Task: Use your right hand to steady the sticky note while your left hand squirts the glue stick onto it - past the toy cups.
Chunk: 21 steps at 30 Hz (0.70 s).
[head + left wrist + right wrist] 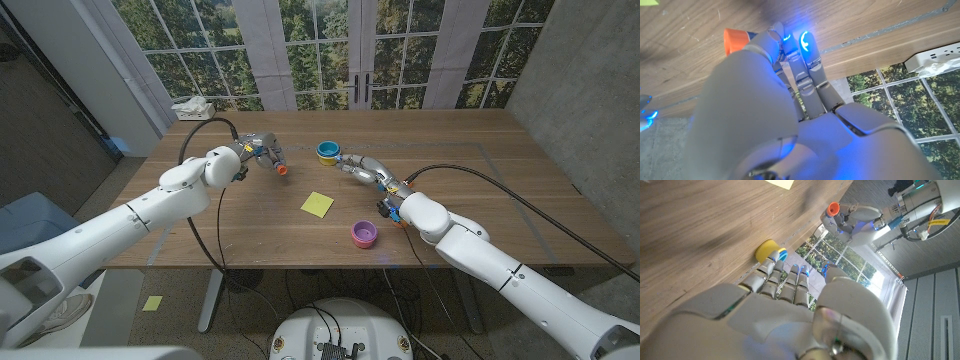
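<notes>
A yellow sticky note (318, 204) lies on the wooden table (480, 190) near its middle, untouched by either hand. My left hand (255, 150) hovers over the table's back left and grips a glue stick, whose orange cap (281, 170) points toward the note. The cap (734, 40) pokes out past the fingers (805, 60) in the left wrist view. My right hand (365, 168) holds nothing, its fingers stretched out beside the blue-and-yellow toy cup (328, 151), behind and right of the note. In the right wrist view the cup (767, 250), the note's corner (780, 183) and the cap (832, 208) appear.
A pink-and-purple toy cup (363, 234) stands near the front edge, right of the note. A white tissue box (195, 108) lies at the table's back left corner. Black cables (500, 180) trail from both arms across the table. Windows stand behind the table.
</notes>
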Motion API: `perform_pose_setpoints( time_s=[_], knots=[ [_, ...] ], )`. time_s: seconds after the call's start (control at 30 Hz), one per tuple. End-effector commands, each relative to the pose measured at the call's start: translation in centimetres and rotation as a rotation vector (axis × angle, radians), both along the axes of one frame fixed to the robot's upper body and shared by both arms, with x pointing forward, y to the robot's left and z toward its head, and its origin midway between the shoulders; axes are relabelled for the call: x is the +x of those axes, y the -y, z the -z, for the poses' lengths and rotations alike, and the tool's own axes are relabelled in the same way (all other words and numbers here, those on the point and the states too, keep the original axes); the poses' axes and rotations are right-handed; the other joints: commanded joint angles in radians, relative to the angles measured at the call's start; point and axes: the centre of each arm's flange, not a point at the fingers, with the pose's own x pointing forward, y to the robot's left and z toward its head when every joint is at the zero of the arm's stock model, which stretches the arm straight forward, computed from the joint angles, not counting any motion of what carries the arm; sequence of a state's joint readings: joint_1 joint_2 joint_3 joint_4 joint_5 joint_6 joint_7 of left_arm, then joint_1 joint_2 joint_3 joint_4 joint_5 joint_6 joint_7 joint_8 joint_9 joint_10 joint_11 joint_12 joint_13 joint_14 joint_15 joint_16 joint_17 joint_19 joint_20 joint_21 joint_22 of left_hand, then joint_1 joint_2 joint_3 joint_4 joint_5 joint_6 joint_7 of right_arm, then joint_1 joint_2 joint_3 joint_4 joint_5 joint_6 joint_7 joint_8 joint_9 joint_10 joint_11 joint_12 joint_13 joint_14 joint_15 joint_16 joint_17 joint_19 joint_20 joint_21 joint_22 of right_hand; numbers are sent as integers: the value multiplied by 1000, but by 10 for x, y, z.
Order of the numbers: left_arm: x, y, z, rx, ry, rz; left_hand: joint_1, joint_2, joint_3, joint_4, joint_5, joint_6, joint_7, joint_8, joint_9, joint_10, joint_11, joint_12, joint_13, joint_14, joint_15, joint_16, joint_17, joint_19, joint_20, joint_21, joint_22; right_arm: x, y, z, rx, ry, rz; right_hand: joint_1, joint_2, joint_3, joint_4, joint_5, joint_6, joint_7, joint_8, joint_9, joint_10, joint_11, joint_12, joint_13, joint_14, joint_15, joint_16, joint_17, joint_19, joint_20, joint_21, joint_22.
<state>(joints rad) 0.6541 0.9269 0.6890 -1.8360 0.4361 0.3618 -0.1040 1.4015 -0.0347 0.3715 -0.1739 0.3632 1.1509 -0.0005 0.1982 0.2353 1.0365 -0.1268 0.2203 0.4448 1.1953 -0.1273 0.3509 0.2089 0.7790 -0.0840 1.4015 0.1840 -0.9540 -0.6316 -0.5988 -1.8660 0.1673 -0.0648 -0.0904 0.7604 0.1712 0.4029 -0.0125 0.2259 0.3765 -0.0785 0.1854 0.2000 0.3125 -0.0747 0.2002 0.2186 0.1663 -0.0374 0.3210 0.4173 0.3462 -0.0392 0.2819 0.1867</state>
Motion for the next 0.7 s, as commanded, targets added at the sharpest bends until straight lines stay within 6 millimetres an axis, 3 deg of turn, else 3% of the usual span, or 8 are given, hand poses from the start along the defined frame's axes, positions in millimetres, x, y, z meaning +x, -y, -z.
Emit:
perform_pose_setpoints(
  time_s=[0.03, 0.47, 0.7],
  knots=[
    [10, -11, 6, 46, -31, -79, -7, 18, 3, 6, -2, -6, -8, 2, 5, 136, -43, 2, 4, 75, -116, -6, 3, -3, -124, -1, 2, 7, 9, 0, 77, -44, -53, -20, -3, -6, 3, 4, -4, 5, 2, 0, 2, 13, 7, -1, 7, -71, -1, 2, 9, -20, -1, 1],
    [16, -11, 12, 125, -36, -149, -8, 26, 6, 6, -12, -36, -13, -5, 6, 115, -48, -6, 7, 57, -117, -15, 0, -14, -123, -11, 0, 9, 16, 1, 140, -62, -92, -85, -4, -33, 33, -4, -16, 13, 3, -2, -2, 38, 7, -3, 13, -50, -4, -1, 14, -5, -1, 1],
    [17, -9, 13, 172, -58, -181, -23, 34, 9, 11, -24, -84, -23, -14, 7, 70, -59, -24, 0, 2, -116, -40, -5, -37, -114, -53, -12, 7, 18, 0, 145, -53, -98, -102, -4, -39, 40, -6, -18, 15, 3, -2, 1, 42, 9, -4, 17, -46, -4, -2, 14, -3, -1, 2]
  ],
)
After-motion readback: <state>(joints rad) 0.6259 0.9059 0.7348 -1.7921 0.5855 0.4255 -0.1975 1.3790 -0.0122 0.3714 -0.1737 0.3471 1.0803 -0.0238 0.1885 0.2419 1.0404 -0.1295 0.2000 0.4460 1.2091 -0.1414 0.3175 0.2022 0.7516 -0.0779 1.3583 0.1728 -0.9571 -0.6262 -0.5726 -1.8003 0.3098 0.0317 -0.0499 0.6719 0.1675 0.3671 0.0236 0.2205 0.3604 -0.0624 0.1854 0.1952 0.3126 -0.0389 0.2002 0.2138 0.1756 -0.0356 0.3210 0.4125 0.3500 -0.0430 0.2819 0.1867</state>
